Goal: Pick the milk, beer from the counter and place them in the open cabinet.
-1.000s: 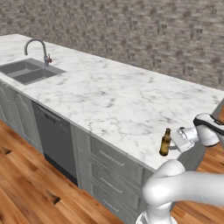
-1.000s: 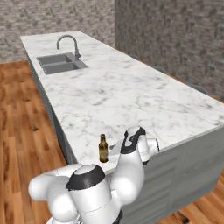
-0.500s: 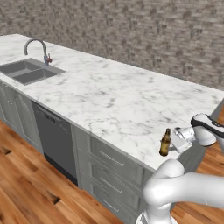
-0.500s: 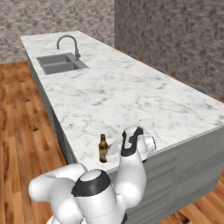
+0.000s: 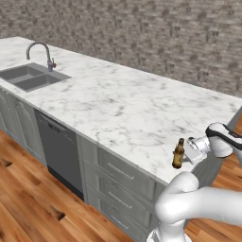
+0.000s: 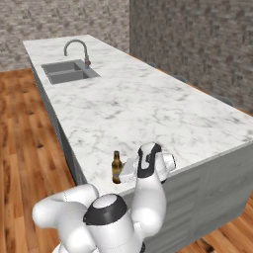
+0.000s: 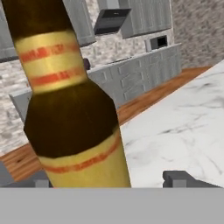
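The beer (image 5: 178, 153) stands upright near the front edge of the counter (image 5: 118, 101), lower right in the left base view and low centre in the right base view. The gripper (image 5: 188, 153) sits right beside it at label height. In the hand view the bottle (image 7: 70, 100) looms up close on the left, one dark fingertip (image 7: 183, 178) poking up at bottom right, another low on its left. Fingers look spread either side of it; can't tell if they touch. Sink (image 5: 28, 77) and faucet (image 5: 43, 53) sit far upper left.
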Robot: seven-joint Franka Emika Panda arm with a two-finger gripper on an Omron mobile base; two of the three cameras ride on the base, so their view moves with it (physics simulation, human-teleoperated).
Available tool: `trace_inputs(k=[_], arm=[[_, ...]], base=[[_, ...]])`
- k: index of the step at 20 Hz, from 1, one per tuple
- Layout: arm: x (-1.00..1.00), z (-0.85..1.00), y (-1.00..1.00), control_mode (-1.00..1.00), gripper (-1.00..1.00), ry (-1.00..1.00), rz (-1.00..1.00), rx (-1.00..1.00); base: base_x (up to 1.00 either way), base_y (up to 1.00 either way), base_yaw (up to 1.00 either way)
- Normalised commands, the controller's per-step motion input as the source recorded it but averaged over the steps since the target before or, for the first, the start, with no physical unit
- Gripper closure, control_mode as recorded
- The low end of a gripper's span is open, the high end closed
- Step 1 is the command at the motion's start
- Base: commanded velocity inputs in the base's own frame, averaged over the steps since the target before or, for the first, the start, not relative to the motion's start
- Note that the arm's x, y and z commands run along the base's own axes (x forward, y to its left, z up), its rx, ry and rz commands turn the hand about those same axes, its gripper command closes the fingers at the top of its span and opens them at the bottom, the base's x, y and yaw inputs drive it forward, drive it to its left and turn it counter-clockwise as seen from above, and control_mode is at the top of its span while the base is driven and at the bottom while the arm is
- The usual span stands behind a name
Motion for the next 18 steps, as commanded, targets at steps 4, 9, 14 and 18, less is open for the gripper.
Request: trace_inputs(k=[4, 9, 14, 18], arm=[[0.0, 0.0, 0.0, -1.0, 1.0, 0.0, 0.0, 0.0], [0.0, 0.0, 0.0, -1.0, 1.0, 0.0, 0.0, 0.0], [-0.29, 0.25, 0.0, -1.0, 1.0, 0.0, -0.02, -0.01], [-0.41, 0.7, 0.0, -1.0, 1.0, 0.0, -0.11, -0.04]], base=[[0.0, 0.0, 0.0], [0.0, 0.0, 0.0], [0.0, 0.0, 0.0], [0.0, 0.0, 0.0]])
